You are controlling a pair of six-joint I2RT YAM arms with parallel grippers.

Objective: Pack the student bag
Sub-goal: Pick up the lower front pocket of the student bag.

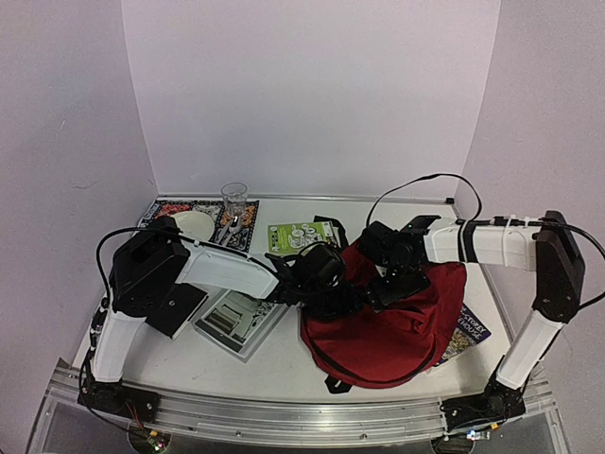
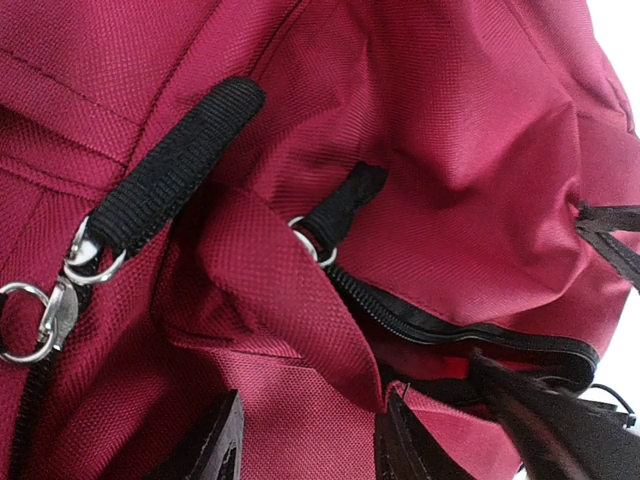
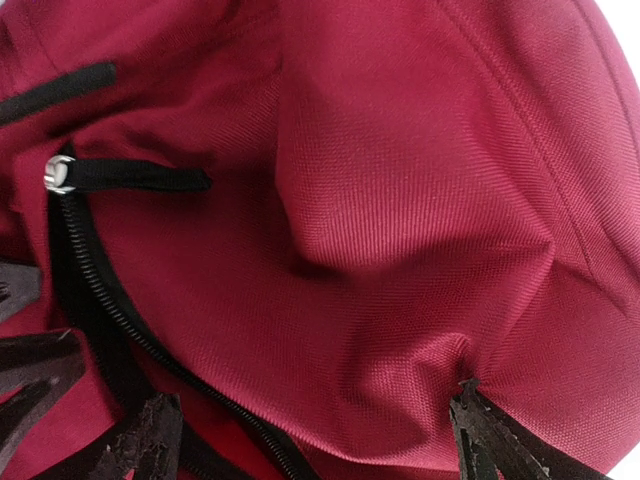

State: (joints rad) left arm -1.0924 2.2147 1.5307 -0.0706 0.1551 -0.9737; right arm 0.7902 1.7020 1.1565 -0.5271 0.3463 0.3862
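Observation:
The student bag (image 1: 392, 336), dark red with black trim, lies slumped at the centre right of the table. Both arms meet over its upper left part. My left gripper (image 1: 331, 284) is pressed into the cloth; in the left wrist view a raised fold of red fabric (image 2: 290, 300) comes down to the right-hand fingertip of the open gripper (image 2: 308, 445), beside the partly open zip (image 2: 450, 325). My right gripper (image 1: 389, 282) stands wide open on the bag (image 3: 380, 200). One of its fingertips (image 3: 470, 400) dents the cloth and the other sits by the black zip (image 3: 100, 290).
A clear glass (image 1: 234, 199), a white plate (image 1: 194, 225) and a patterned mat (image 1: 248, 219) stand at the back left. A green-and-white booklet (image 1: 298, 235) lies behind the bag, a flat book (image 1: 236, 322) to its left. Another book (image 1: 466, 333) pokes out under its right side.

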